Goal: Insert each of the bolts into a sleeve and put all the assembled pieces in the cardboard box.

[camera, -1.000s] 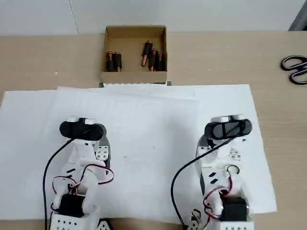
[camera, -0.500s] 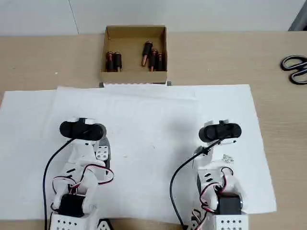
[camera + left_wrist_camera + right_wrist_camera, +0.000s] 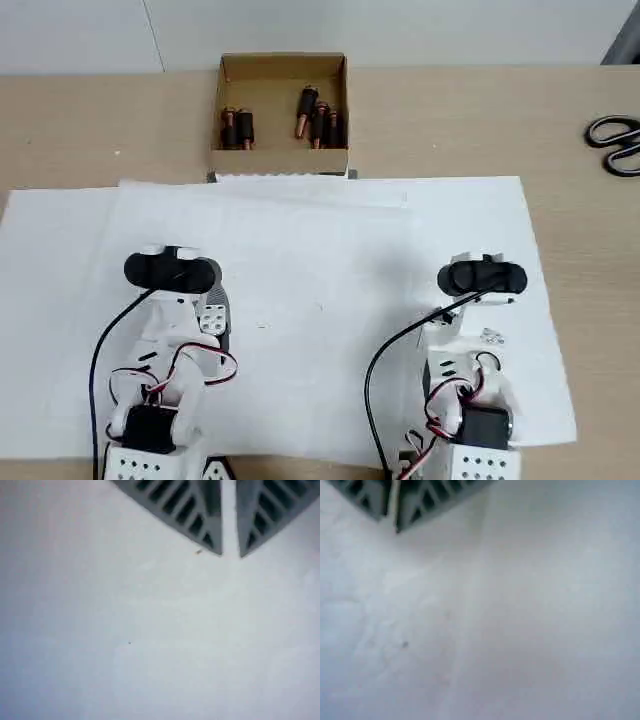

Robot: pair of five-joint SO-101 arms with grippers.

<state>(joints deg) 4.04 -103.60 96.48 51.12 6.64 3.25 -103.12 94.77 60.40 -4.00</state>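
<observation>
High view: an open, shallow brown cardboard box (image 3: 283,66) stands on the light wooden table (image 3: 90,120). Inside it lie the assembled pieces, copper-coloured bolts seated in black cylindrical sleeves. A pair (image 3: 237,128) lies side by side by one wall. Three more (image 3: 319,120) are bunched by the opposite wall. Large white paper sheets (image 3: 320,260) begin just beside the box's near wall and spread away from it. Two white arms with black wrist cameras sit folded on that paper, well apart from the box. One arm (image 3: 168,335) is on the pair's side of the box, the other arm (image 3: 468,365) is on the trio's side. Black-handled scissors (image 3: 615,144) lie on the bare table, far from the box on the trio's side.

Left wrist view: the left gripper (image 3: 230,554) hangs over plain white paper. Its grey ribbed fingers (image 3: 190,510) are drawn almost together around a thin sliver of paper, gripping nothing.

Right wrist view: the right gripper (image 3: 393,523) also sits over white paper. Its grey ribbed fingers (image 3: 432,495) are closed to a narrow slit and hold nothing.
</observation>
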